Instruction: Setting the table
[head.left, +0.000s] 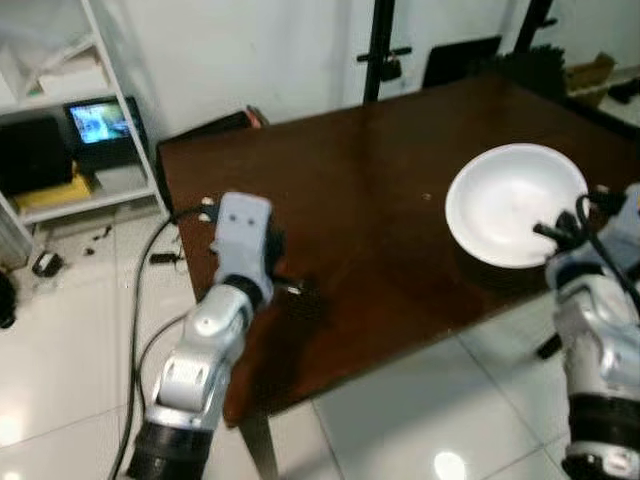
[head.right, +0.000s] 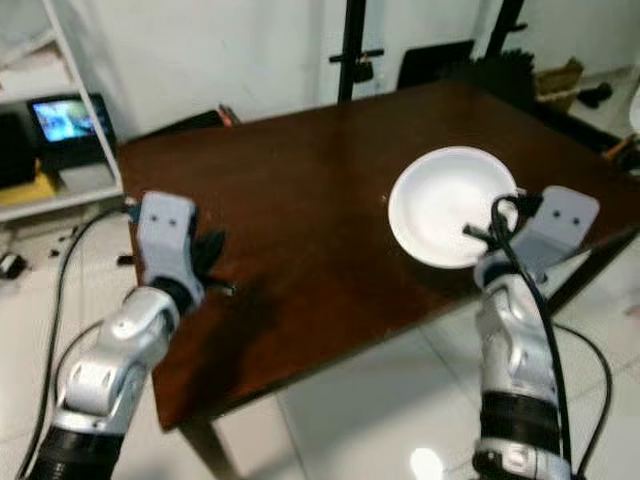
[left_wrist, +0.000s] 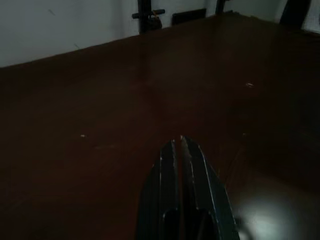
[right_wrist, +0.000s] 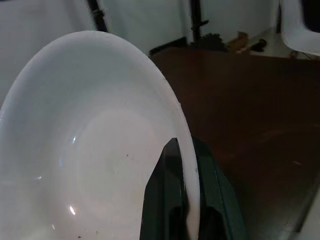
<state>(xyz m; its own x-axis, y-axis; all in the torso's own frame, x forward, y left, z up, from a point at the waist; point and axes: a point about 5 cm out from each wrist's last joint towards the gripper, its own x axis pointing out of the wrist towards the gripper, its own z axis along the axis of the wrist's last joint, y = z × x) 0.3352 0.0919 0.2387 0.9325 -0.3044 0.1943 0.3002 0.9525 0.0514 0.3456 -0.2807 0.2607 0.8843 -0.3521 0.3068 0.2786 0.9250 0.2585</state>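
Head views: a dark brown wooden table (head.left: 350, 180) stands on a glossy white tiled floor (head.left: 420, 420). A white plate (head.left: 515, 200) is held above the table near its right-hand edge, close to the robot's right arm.

Right gripper (right_wrist: 186, 165): its two black fingers are pinched onto the near rim of the white plate, one finger above the rim and one below, as the right wrist view shows. In the head views the gripper meets the plate at its near right edge, with a black cable looping over the wrist.

Left gripper (left_wrist: 179, 150): its fingers are pressed together with nothing between them, held well above the bare table surface near the table's left-hand edge. It is well apart from the plate.

Background: a white shelf unit (head.left: 100, 120) stands at the far left against the wall, holding a small lit screen (head.left: 100, 120). A black stand (head.left: 380, 50) rises behind the table. A black cable (head.left: 135, 300) trails across the floor beside the left arm.
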